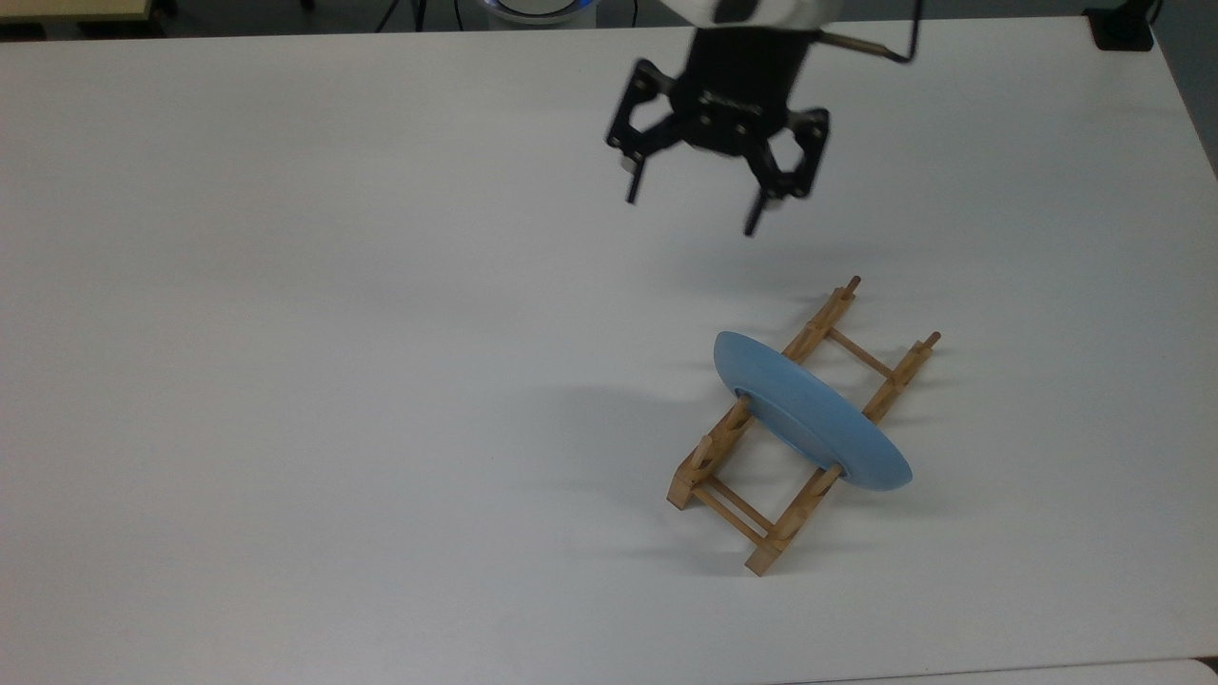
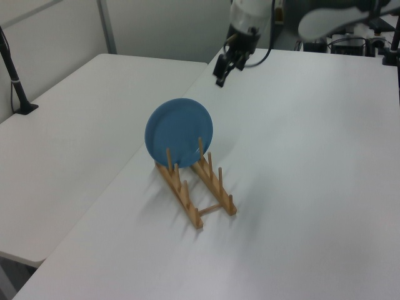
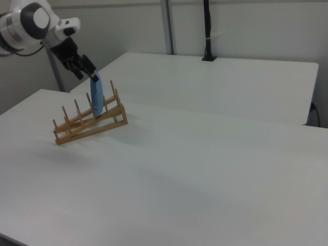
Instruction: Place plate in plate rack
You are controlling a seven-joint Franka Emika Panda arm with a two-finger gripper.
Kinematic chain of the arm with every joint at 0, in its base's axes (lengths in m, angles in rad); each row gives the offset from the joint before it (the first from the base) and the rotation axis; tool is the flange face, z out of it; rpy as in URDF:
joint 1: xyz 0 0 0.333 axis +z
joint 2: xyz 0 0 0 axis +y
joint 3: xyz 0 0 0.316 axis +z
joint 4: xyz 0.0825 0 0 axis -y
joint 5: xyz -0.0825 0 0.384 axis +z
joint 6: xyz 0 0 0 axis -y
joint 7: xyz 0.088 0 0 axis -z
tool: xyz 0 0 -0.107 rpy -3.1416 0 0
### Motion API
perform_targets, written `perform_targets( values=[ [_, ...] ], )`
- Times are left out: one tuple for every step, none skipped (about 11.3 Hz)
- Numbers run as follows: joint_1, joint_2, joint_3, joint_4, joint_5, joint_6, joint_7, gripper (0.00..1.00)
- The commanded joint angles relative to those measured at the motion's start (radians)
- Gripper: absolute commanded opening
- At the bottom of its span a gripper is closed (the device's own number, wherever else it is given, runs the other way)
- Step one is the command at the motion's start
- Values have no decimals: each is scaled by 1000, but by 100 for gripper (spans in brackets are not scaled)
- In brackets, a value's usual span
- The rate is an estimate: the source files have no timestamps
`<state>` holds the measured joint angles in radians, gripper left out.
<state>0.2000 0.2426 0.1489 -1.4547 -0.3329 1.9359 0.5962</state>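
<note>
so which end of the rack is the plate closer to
The end farther from the claw. In the top view, the plate stands on edge in the wooden rack past its middle, leaving more empty pegs toward the top view's upper right end.

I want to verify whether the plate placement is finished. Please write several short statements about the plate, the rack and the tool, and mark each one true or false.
1. The plate stands on edge between the pegs of the plate rack. True.
2. The tool grips the plate's rim. False: it is open and apart from the plate.
3. The plate lies flat on the table. False: it stands in the rack.
4. The rack carries one plate. True.
</note>
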Motion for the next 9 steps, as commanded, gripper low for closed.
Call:
perform_targets(
  values=[
    [-86, -111, -26, -52, 175, -185, -309, 100],
    [-105, -141, -63, -59, 217, -237, -385, 100],
    [-109, -166, -99, -72, 244, -265, -418, 100],
    [-110, -192, -142, -81, 274, -284, -449, 100],
    [-110, -218, -190, -95, 308, -294, -463, 100],
    [-110, -233, -228, -104, 331, -298, -469, 100],
    [-110, -240, -251, -108, 336, -316, -470, 100],
    [-111, -240, -256, -108, 334, -351, -472, 100],
    [-113, -238, -258, -111, 325, -371, -473, 100]
  ],
)
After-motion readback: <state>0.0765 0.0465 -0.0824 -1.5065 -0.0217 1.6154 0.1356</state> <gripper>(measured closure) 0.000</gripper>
